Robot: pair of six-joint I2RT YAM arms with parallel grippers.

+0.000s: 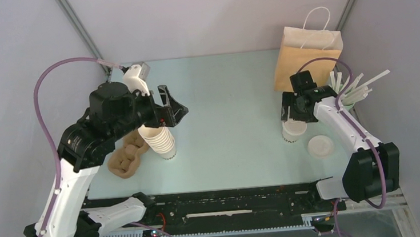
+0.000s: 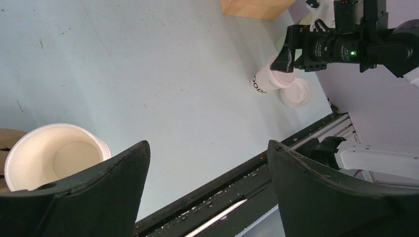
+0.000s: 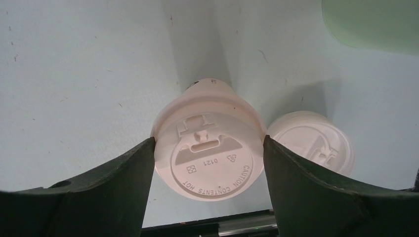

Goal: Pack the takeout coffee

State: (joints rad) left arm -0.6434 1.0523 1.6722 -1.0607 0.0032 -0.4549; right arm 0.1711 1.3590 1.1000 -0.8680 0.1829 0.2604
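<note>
The takeout coffee (image 1: pixel 293 129) is a small cream paper cup with a white lid, standing upright on the table at the right; it also shows in the left wrist view (image 2: pixel 269 80). My right gripper (image 1: pixel 295 114) is over it, and in the right wrist view (image 3: pixel 208 148) both fingers touch the rim of the lid (image 3: pixel 207 158), one on each side. My left gripper (image 1: pixel 174 108) is open and empty (image 2: pixel 207 148), held above the table beside the stack of nested cups (image 1: pixel 161 139).
A loose white lid (image 1: pixel 320 145) lies on the table just right of the cup (image 3: pixel 316 143). A brown paper bag (image 1: pixel 305 55) with white handles stands at the back right. White stirrers (image 1: pixel 357 87) fan out by the right wall. A brown pulp cup carrier (image 1: pixel 126 158) lies at the left.
</note>
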